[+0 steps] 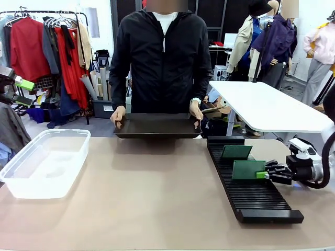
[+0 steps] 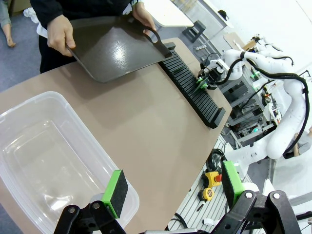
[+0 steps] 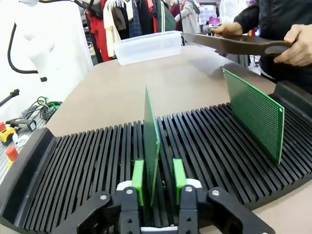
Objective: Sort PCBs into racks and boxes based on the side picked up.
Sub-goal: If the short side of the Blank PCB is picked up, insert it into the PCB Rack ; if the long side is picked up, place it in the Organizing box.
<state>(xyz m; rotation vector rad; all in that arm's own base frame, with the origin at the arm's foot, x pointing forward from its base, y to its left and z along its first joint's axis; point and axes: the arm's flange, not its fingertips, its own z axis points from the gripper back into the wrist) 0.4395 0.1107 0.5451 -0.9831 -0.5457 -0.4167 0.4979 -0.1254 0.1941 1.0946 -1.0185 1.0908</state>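
Right gripper (image 3: 156,187) jaws narrow, flanking upright PCB (image 3: 151,141) slotted in rack (image 3: 73,165); board edge-on between pads; left gripper (image 2: 173,195) wide.

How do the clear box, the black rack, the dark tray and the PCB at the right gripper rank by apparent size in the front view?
Largest to smallest:
1. Clear box and black rack: similar spread, not ranked apart.
2. Dark tray, held farther back by the person, so it may look smaller than it is.
3. PCB at the right gripper.

The right gripper (image 3: 156,181) is held low over the rack (image 3: 97,165), green pads just off a standing PCB (image 3: 151,141); the left gripper (image 2: 170,190) is spread wide.
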